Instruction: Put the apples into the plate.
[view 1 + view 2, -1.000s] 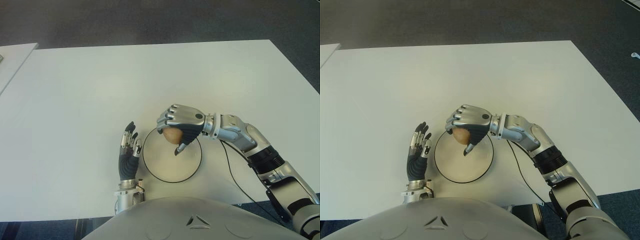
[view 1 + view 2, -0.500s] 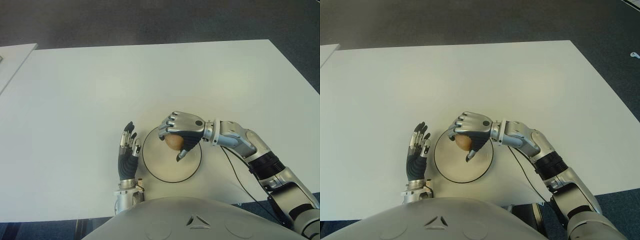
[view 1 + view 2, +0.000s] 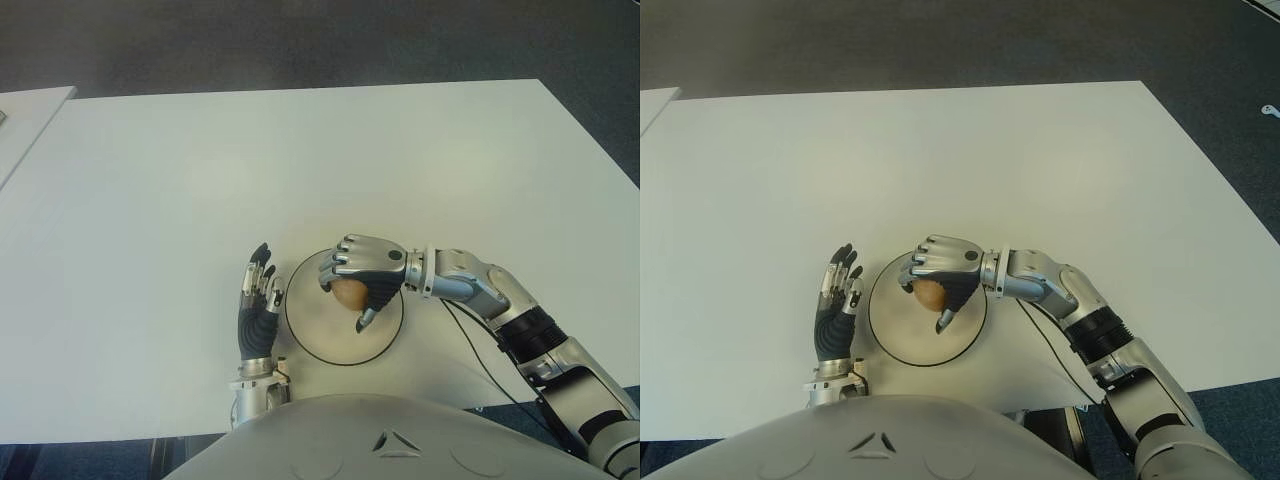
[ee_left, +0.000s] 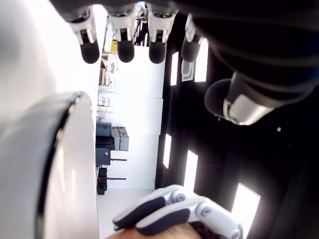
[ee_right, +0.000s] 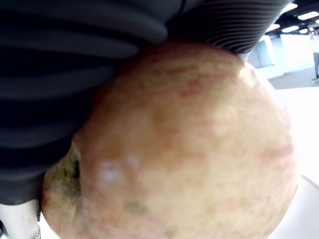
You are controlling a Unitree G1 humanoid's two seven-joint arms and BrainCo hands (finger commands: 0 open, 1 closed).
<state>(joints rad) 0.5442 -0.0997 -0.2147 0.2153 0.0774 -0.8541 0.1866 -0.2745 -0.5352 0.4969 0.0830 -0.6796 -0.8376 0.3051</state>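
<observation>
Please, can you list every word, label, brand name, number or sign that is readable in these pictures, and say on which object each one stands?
None: no readable text appears in any view.
The right hand, the apple it grasps, the plate, the left hand and the table carry no lettering.
The robot's torso has a small embossed triangle mark, not a word.
Shelves far off in the left wrist view are too small to read.

Bright even light, blurred wrist close-ups
</observation>
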